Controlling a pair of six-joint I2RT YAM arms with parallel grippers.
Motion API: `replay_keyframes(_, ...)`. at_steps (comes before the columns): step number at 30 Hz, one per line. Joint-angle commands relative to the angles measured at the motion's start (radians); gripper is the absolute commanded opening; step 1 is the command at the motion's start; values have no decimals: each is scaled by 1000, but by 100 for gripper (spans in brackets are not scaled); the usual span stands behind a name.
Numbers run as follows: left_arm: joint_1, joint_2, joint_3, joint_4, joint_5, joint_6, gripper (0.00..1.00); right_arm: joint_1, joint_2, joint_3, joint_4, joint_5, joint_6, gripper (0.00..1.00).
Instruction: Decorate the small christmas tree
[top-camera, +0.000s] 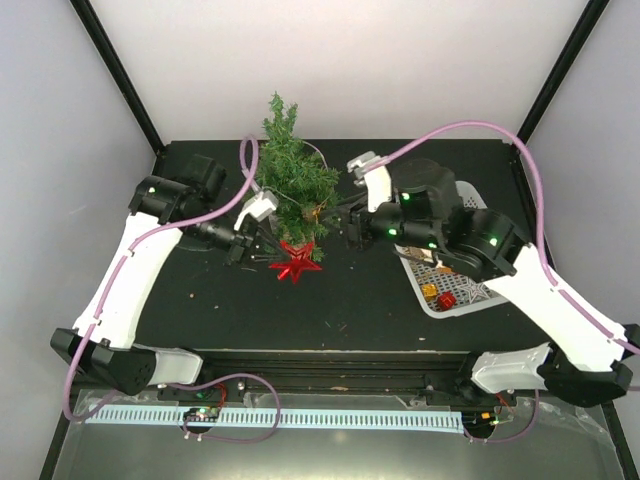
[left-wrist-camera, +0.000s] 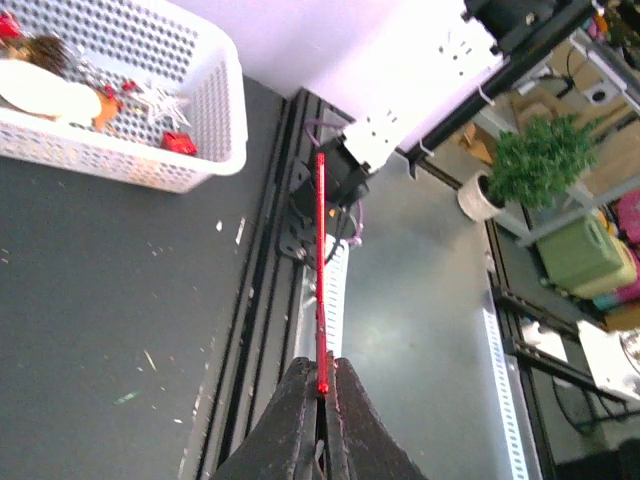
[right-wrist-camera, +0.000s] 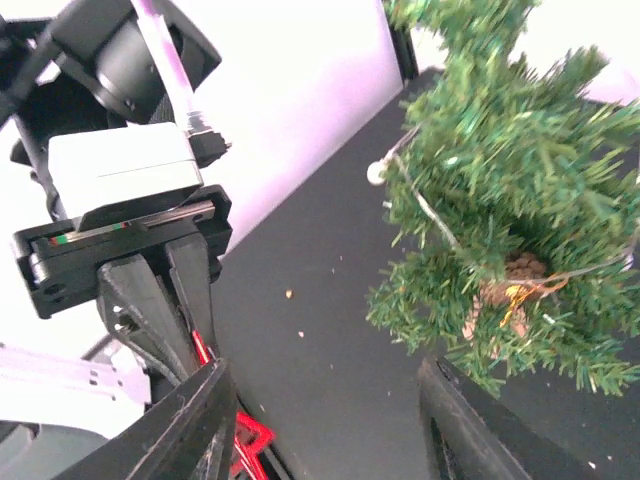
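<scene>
The small christmas tree (top-camera: 290, 178) stands upright at the back middle of the black table. My left gripper (top-camera: 264, 258) is shut on a red star ornament (top-camera: 296, 263), which it holds in the air in front of the tree. In the left wrist view the star (left-wrist-camera: 320, 250) shows edge-on as a thin red line pinched between the shut fingers (left-wrist-camera: 296, 420). My right gripper (top-camera: 343, 232) is open just right of the tree with nothing between its fingers. Its own view shows the tree (right-wrist-camera: 510, 190), the star (right-wrist-camera: 246, 441) and the left gripper (right-wrist-camera: 160, 300).
A white perforated basket (top-camera: 432, 300) with several ornaments sits at the right under the right arm; its wall (left-wrist-camera: 150, 165) also shows in the left wrist view. A brown pine cone ornament (right-wrist-camera: 520, 268) with gold thread hangs inside the tree.
</scene>
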Motion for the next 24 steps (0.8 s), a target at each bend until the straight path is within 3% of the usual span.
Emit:
replay_keyframes(1,78,-3,86,-8,109,-4,2,-44,-41,-41,134,-108,45,51)
replay_keyframes(9,208,33,143,-7,282,-39,2,-45,44,-40,197,-342,60,48)
replay_keyframes(18,242,25,133,-7,344,-41,2,-45,111,-4,221,-386,52,44)
replay_keyframes(20,244,23,130,-7,347,-41,2,-45,114,-10,234,-388,51,38)
replay_keyframes(24,243,18,107,-8,346,-35,2,-45,111,-19,269,-385,60,9)
